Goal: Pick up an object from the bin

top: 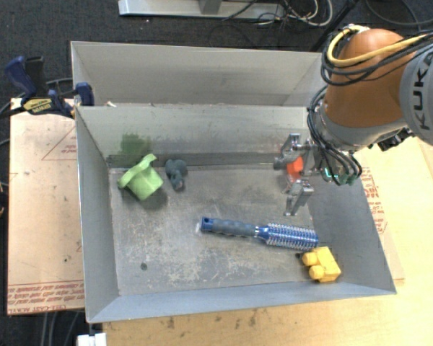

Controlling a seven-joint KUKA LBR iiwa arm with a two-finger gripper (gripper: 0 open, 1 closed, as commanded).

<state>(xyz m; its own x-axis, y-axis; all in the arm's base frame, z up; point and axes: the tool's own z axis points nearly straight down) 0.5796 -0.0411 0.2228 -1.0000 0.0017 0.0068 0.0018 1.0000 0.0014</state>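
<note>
My gripper point(295, 173) hangs over the right rear part of the bin, with its two metal fingers standing apart, so it is open. A small orange-red thing point(294, 166) shows in the gap between them, close to the upper finger and near the foot of the back wall. I cannot tell whether either finger touches it. A blue-handled brush point(258, 231) lies on the floor just in front of the gripper, its bristle head pointing right. A yellow block point(321, 264) sits in the front right corner.
A light green cup-like thing point(142, 179) lies on its side at the rear left, with a small grey-blue piece point(176, 173) beside it. The arm with its orange cover and cables overhangs the bin's right rim.
</note>
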